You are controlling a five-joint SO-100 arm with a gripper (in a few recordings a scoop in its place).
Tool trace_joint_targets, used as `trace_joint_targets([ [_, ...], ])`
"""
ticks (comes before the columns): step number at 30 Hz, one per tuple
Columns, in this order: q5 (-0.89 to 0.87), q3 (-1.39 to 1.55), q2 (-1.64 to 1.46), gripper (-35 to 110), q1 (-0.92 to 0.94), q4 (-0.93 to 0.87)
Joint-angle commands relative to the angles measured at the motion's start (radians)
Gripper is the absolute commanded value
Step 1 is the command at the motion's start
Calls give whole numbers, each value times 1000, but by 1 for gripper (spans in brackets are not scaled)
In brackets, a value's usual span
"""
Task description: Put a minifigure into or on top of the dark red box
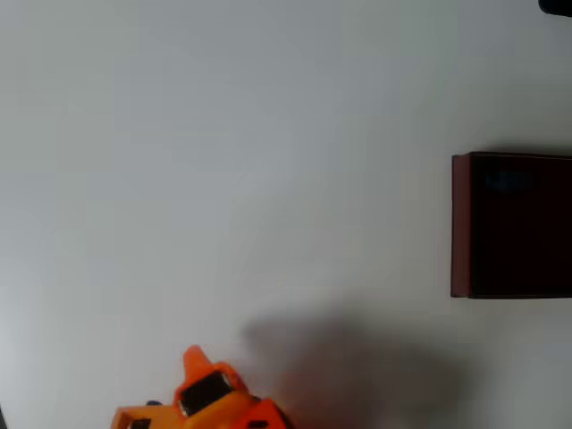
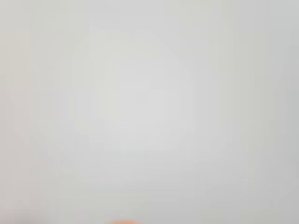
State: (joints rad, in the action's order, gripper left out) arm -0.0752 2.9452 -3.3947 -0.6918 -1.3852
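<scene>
The dark red box (image 1: pixel 460 223) stands at the right edge of the overhead view, its maroon left wall showing beside a nearly black interior. In the upper part of that interior lies a faint bluish smudge (image 1: pixel 505 181), too dim to say whether it is the minifigure. My orange gripper (image 1: pixel 195 362) pokes up from the bottom edge, far left of the box, over bare table. Its fingers are not distinct enough to judge the gap. In the wrist view only a thin orange sliver (image 2: pixel 124 222) shows at the bottom edge, over blurred white table.
The white table (image 1: pixel 223 161) spreads across the overhead view. A soft shadow (image 1: pixel 357 366) lies right of the arm. A dark object (image 1: pixel 559 5) clips the top right corner.
</scene>
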Motion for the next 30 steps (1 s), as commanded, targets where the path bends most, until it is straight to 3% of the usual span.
trace_joint_targets([
  [1,149,89,-17,0,-117,86],
  [9,187,77,-17,1,-215,29],
  [13,213,77,-17,9,-238,29],
  [30,239,78,-17,3,-258,34],
])
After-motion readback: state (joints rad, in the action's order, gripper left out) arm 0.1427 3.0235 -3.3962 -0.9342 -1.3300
